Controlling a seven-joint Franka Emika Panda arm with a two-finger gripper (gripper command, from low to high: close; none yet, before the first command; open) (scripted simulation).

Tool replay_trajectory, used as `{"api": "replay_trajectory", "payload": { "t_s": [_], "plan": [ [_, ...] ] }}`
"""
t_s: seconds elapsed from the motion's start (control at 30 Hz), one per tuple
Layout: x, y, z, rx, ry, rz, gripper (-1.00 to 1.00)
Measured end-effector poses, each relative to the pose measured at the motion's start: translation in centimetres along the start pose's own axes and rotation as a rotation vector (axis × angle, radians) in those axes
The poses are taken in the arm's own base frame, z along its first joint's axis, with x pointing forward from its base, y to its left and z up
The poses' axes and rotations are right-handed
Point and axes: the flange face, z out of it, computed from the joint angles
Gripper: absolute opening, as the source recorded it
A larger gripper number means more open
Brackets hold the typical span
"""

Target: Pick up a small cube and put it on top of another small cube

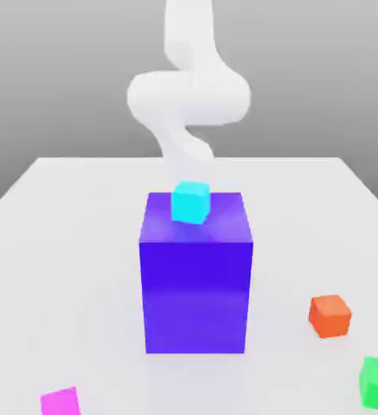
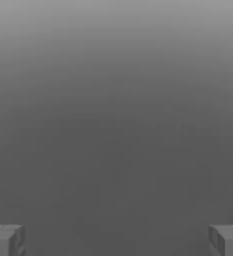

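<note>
Exterior view: magenta cube (image 1: 61, 402) at lower left, orange-red cube (image 1: 329, 316) at lower right; hand view: gripper (image 2: 116, 241) spread wide, empty.

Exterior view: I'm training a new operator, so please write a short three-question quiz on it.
1. Which color is the small cube that sits against the top of the big block in the picture?
2. True or false: the orange cube lies on the exterior view's left of the big block.
3. Fill in: the cube nearest the exterior view's left edge is ____.

Key: 1. cyan; 2. false; 3. magenta.
</note>
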Motion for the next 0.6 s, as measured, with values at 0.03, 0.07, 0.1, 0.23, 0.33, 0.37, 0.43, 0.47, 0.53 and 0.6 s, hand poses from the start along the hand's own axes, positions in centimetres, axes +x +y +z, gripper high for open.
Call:
{"api": "replay_trajectory", "payload": {
  "t_s": [0.03,0.07,0.1,0.23,0.33,0.37,0.43,0.47,0.53,0.6],
  "plan": [
    [0.5,0.3,1.9,-0.01,-0.028,-0.011,0.0],
    [0.9,0.7,3.7,-0.021,-0.054,-0.021,0.0],
    [1.3,1.1,5.5,-0.031,-0.08,-0.031,0.0],
    [2.2,3.1,12.4,-0.072,-0.173,-0.068,0.0],
    [2.4,5.0,17.6,-0.105,-0.238,-0.095,0.0],
    [2.4,5.8,19.2,-0.117,-0.258,-0.104,0.0],
    [2.2,7.3,22.5,-0.141,-0.298,-0.122,0.0],
    [2.1,8.2,24.1,-0.154,-0.317,-0.131,0.0],
    [1.7,10.0,27.2,-0.18,-0.354,-0.149,0.0],
    [1.3,12.1,30.1,-0.209,-0.388,-0.166,0.0]
  ]
}}
